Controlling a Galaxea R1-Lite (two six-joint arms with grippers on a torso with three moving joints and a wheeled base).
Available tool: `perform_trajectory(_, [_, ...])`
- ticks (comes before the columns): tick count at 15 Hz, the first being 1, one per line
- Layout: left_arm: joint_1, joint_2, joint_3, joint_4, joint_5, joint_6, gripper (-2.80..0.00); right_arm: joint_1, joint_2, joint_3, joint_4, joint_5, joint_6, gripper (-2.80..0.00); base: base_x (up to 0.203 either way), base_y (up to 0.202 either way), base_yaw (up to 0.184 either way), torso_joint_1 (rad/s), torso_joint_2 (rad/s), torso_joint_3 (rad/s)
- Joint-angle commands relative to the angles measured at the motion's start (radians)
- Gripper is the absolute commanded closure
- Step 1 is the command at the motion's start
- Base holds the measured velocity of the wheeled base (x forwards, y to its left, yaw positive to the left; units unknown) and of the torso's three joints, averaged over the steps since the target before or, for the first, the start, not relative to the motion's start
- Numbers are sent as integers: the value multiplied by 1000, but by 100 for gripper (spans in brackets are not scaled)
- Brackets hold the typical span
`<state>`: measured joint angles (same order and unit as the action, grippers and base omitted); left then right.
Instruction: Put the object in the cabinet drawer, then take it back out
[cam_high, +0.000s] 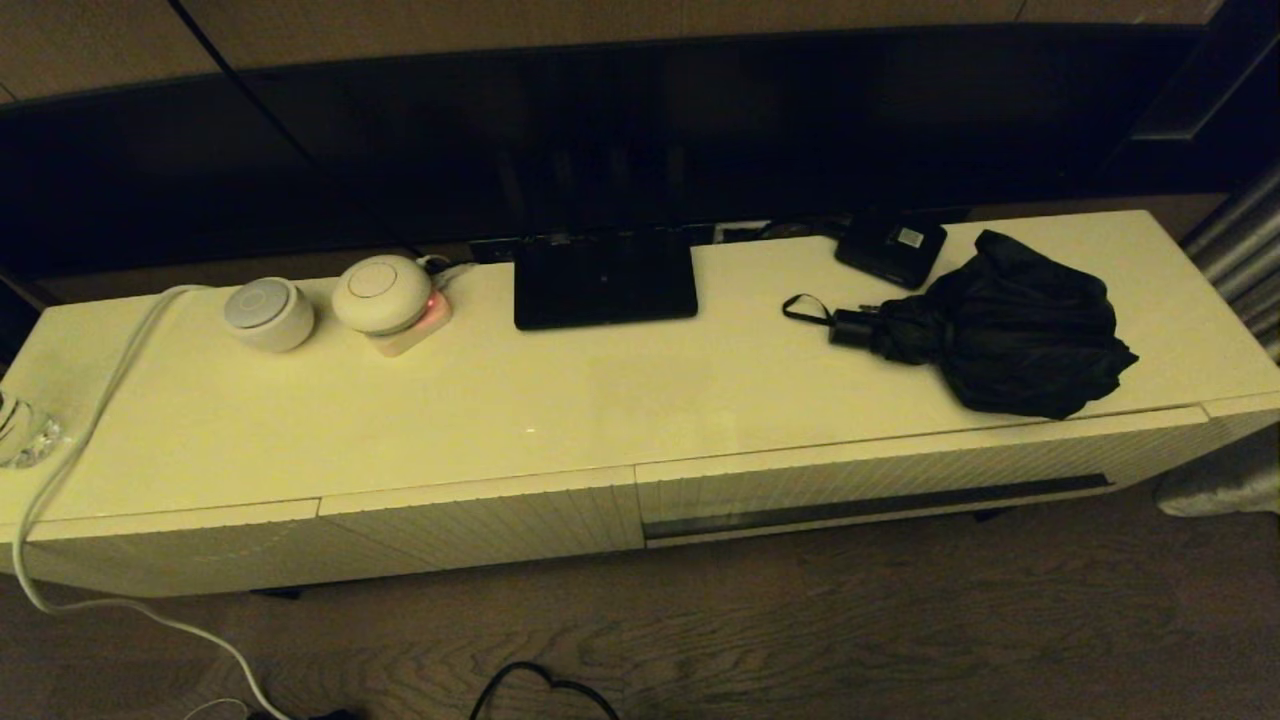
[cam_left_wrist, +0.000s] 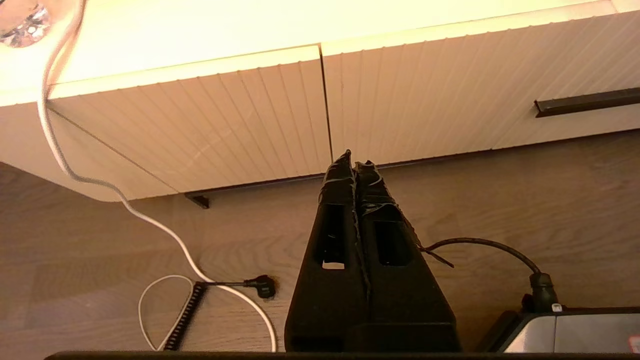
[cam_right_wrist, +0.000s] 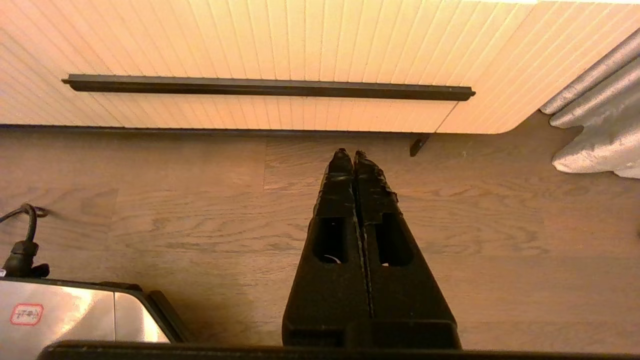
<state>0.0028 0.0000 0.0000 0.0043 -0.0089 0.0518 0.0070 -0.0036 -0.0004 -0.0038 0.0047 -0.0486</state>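
**Umbrella up top, drawer shut below, right arm nearer to both**

While both arms hang low in front of the cabinet, nothing is in hand yet. The right gripper (cam_right_wrist: 348, 152) points at the floor just short of the cabinet drawer (cam_right_wrist: 280, 55), jaws pressed together and empty, with the long dark slot handle (cam_right_wrist: 267, 87) running crosswise just beyond their tips. The left gripper (cam_left_wrist: 355, 162) sits parked in the same pose, jaws shut on nothing, facing the seam between two plain ribbed panels.

Now the relation that matters: the folding umbrella (cam_high: 1000, 330) lies on the table top (cam_high: 560, 400) at its right end, directly above the closed drawer (cam_high: 880, 480). Its long axis runs roughly along the table's length, short handle (cam_high: 852, 327) and wrist loop (cam_high: 805, 309) toward the middle, baggy fabric toward the right edge. A small black box (cam_high: 890, 250) sits just behind it.

So from the right jaws, the umbrella is up and beyond. My call: the right arm is the nearer one, and the drawer looks like it wants opening first.
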Motion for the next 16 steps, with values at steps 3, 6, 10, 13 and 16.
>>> perform_trajectory(3, [0,0,3,0,0,0,0,0,2,0,1,-2,39,0,0,0,0,0,0,0])
perform_trajectory(6, [0,0,3,0,0,0,0,0,1,1,2,-2,39,0,0,0,0,0,0,0])
perform_trajectory(10, [0,0,3,0,0,0,0,1,2,2,4,-2,38,0,0,0,0,0,0,0])
perform_trajectory(13, [0,0,3,0,0,0,0,1,2,0,2,-2,42,0,0,0,0,0,0,0])
perform_trajectory(16, [0,0,3,0,0,0,0,0,2,2,1,-2,42,0,0,0,0,0,0,0])
